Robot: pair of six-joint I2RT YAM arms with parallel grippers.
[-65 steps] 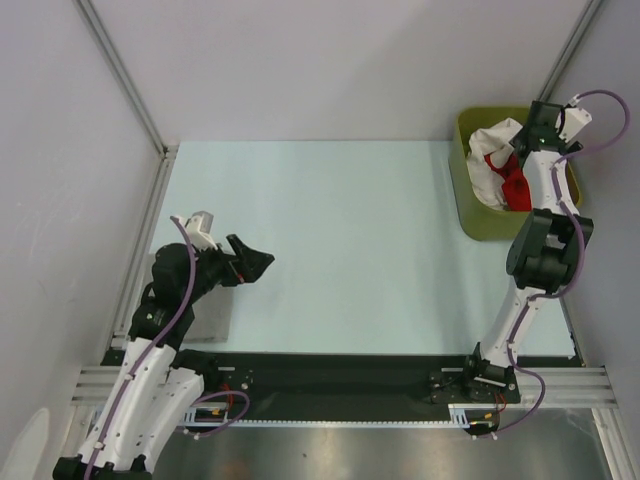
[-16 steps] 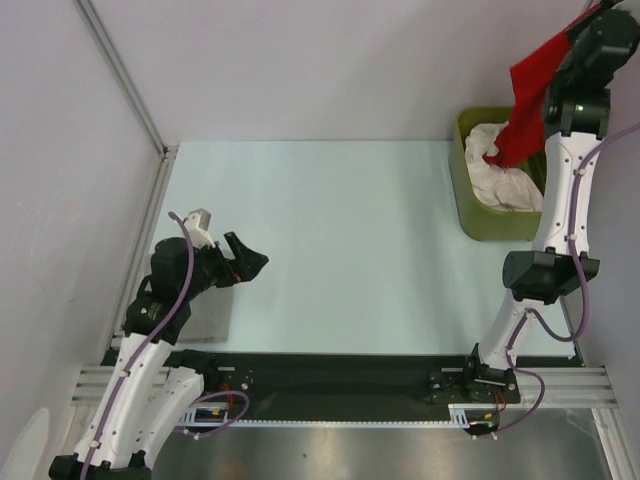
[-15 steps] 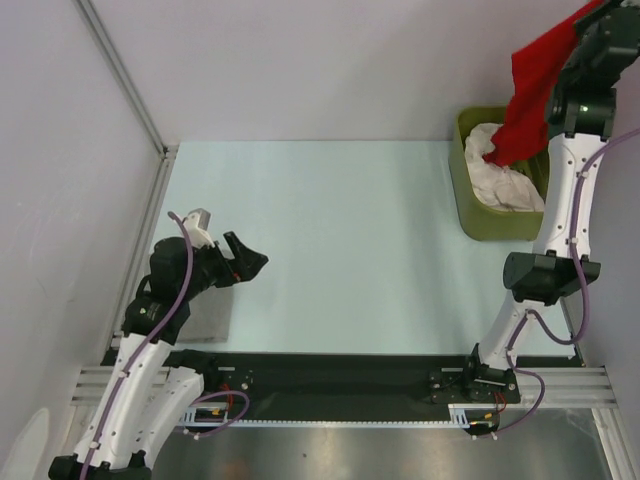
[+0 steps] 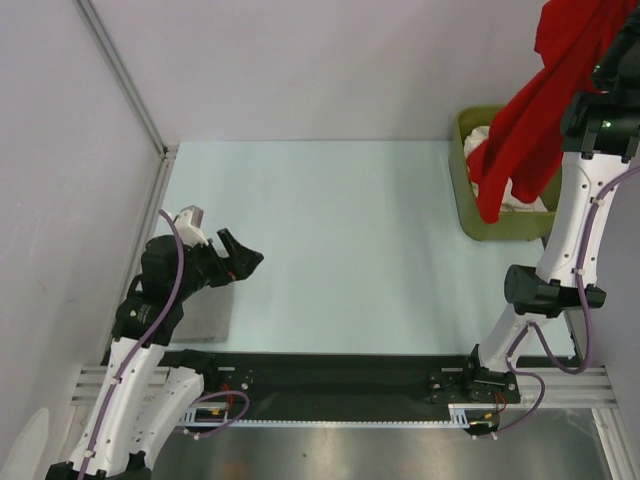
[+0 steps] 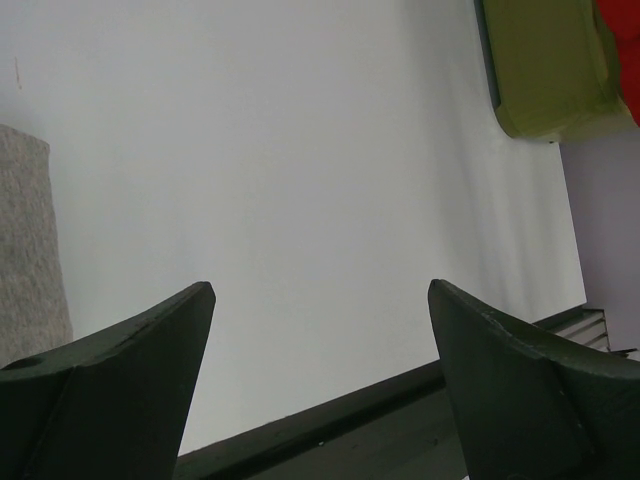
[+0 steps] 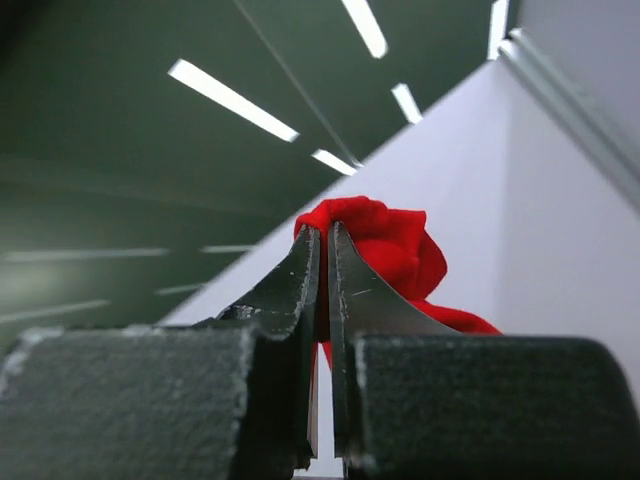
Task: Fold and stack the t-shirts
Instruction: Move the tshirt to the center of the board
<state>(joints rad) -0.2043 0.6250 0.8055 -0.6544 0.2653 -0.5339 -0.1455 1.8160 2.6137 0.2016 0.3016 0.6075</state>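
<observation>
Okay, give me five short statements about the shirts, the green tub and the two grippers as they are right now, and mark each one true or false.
1. The right gripper is shut on the red t-shirt, which hangs from it. True.
2. The left gripper is clamped on a white shirt. False: its jaws stand open and hold nothing, above the bare table.
3. White t-shirts lie in the olive-green tub. True.
4. The red t-shirt lies folded on the grey pad. False: it is up in the air, unfolded; no shirt shows on the pad.
5. The tub stands beside the left arm. False: it stands at the table's far right corner.
</observation>
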